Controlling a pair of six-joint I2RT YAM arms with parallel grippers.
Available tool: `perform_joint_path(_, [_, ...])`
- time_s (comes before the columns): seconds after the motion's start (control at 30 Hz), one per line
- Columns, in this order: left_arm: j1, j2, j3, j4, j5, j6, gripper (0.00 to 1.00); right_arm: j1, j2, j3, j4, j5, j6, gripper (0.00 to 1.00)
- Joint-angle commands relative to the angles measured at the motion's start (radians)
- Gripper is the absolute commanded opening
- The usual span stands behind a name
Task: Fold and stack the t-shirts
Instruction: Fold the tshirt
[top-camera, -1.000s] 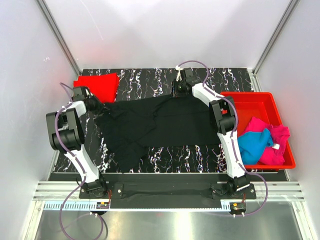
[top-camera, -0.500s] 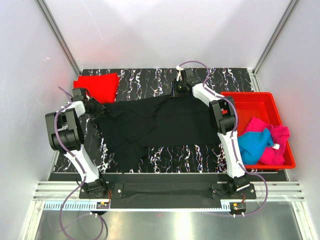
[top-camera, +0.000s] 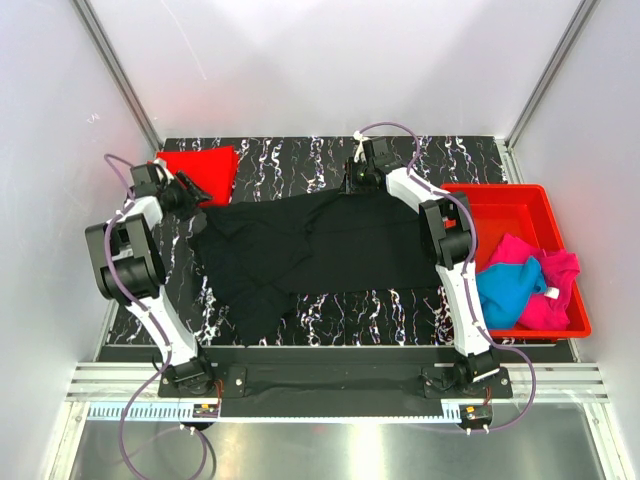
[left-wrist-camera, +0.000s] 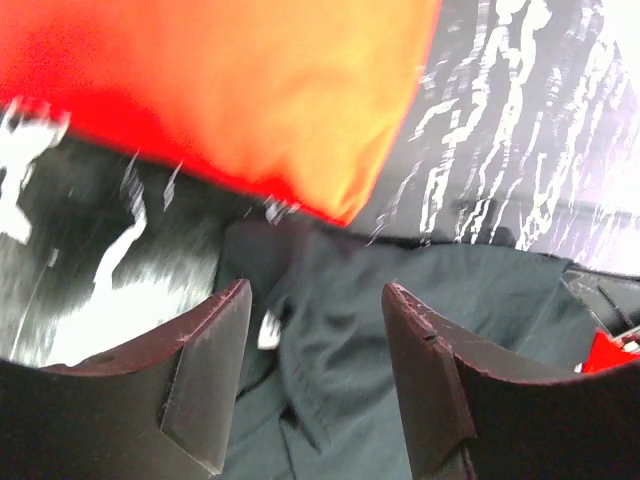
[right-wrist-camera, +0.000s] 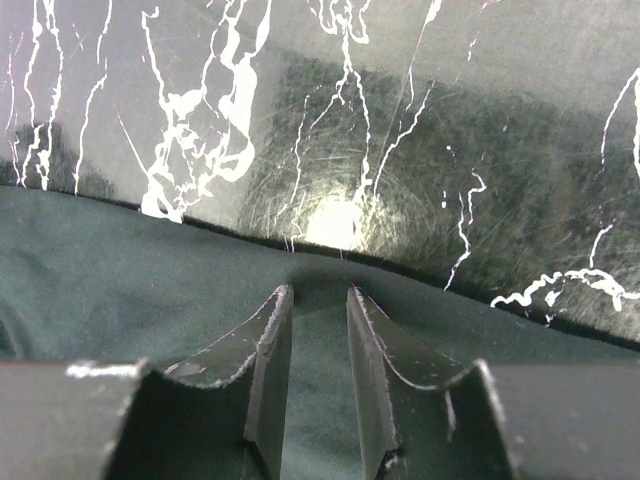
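Observation:
A black t-shirt (top-camera: 320, 245) lies spread across the middle of the marbled table, wrinkled on its left side. My left gripper (top-camera: 192, 192) hovers open just above the shirt's far-left corner (left-wrist-camera: 450, 320), its fingers (left-wrist-camera: 215, 370) wide apart with nothing between them. A folded red t-shirt (top-camera: 205, 168) lies right behind it (left-wrist-camera: 230, 90). My right gripper (top-camera: 355, 185) is at the shirt's far edge, slightly open over the black cloth (right-wrist-camera: 120, 270) with a gap between its narrow fingers (right-wrist-camera: 268, 340). Bright blue (top-camera: 505, 290) and magenta (top-camera: 555, 285) t-shirts lie crumpled in the bin.
A rigid red plastic bin (top-camera: 500, 192) stands at the right edge of the table, under the right arm's elbow. White walls enclose the table on three sides. Bare marbled table (top-camera: 300, 155) shows behind the black shirt and along its near side.
My left gripper has opened, let go of the black shirt's left corner and pulled back up-left toward the red shirt. The right gripper has stayed in place.

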Motion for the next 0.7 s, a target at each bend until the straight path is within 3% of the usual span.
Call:
perform_joint_path(0.0, [-0.012,0.045,0.074,0.050,0.054,0.112,0.59,0.003,-0.077,-0.004,-0.035,-0.012,0.010,0.36])
perform_joint_path(0.2, [-0.018,0.080,0.112,0.011,0.041,0.146,0.54,-0.029,-0.132,0.041,-0.192,0.112,0.016,0.41])
perform_joint_path(0.3, [-0.028,0.105,0.141,-0.010,0.049,0.160,0.46,-0.047,-0.180,-0.014,-0.263,0.158,0.051,0.42])
perform_joint_path(0.33, [-0.036,0.110,0.147,-0.013,0.048,0.165,0.42,-0.049,-0.210,-0.032,-0.275,0.210,0.046,0.42])
perform_joint_path(0.37, [-0.039,0.119,0.157,-0.015,0.049,0.165,0.28,-0.049,-0.224,-0.051,-0.298,0.238,0.042,0.42])
perform_joint_path(0.5, [-0.041,0.125,0.171,-0.003,0.047,0.137,0.00,-0.066,-0.278,-0.132,-0.349,0.376,0.037,0.41])
perform_joint_path(0.67, [-0.042,0.117,0.183,0.004,0.028,0.106,0.00,-0.092,-0.316,-0.224,-0.314,0.463,0.011,0.32])
